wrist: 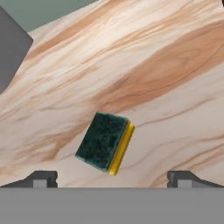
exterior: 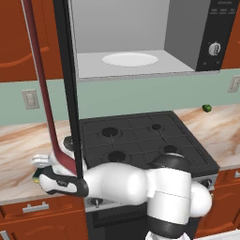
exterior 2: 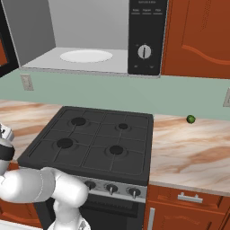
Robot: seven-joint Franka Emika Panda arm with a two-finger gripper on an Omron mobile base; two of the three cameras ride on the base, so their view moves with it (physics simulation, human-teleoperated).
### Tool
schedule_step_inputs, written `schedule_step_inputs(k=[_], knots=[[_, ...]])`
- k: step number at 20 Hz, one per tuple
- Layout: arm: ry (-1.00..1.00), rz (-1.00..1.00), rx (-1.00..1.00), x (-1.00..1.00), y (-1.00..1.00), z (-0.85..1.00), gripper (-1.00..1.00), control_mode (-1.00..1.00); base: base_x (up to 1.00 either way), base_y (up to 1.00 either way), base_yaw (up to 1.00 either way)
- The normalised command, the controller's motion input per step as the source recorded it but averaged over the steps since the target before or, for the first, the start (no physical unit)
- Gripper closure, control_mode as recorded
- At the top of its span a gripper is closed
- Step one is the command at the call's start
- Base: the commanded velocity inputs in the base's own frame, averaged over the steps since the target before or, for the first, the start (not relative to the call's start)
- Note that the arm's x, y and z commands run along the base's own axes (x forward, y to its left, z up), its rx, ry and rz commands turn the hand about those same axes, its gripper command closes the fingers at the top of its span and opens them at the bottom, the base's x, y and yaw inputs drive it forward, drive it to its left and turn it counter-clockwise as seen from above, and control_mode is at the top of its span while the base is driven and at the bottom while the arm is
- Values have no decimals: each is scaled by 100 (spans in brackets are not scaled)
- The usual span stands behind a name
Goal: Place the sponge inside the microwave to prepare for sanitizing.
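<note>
Sponge point(wrist: 105, 142) lies flat on the marble worktop point(wrist: 166, 65), green scrub side up, yellow edge showing, left of the stove point(exterior: 140, 140). Tool point(wrist: 111, 178) hovers directly above it, jaws spread wide, a fingertip point(wrist: 41, 178) on either side, nothing grasped, not touching. In the left base view the tool point(exterior: 40, 164) sits low by the stove's left edge. Microwave point(exterior: 140, 37) overhead with door point(exterior: 70, 93) swung open, white plate point(exterior: 130, 59) inside. Small green ball point(exterior 2: 191, 119) on the worktop right of the stove.
</note>
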Motion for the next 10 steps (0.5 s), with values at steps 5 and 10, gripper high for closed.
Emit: schedule_step_inputs(k=[5, 10], knots=[[6, -5, 0, 5, 10, -16, -100, -100, 0, 0, 0], [10, -1, 0, 6, 10, -13, -100, -100, 0, 0, 0]])
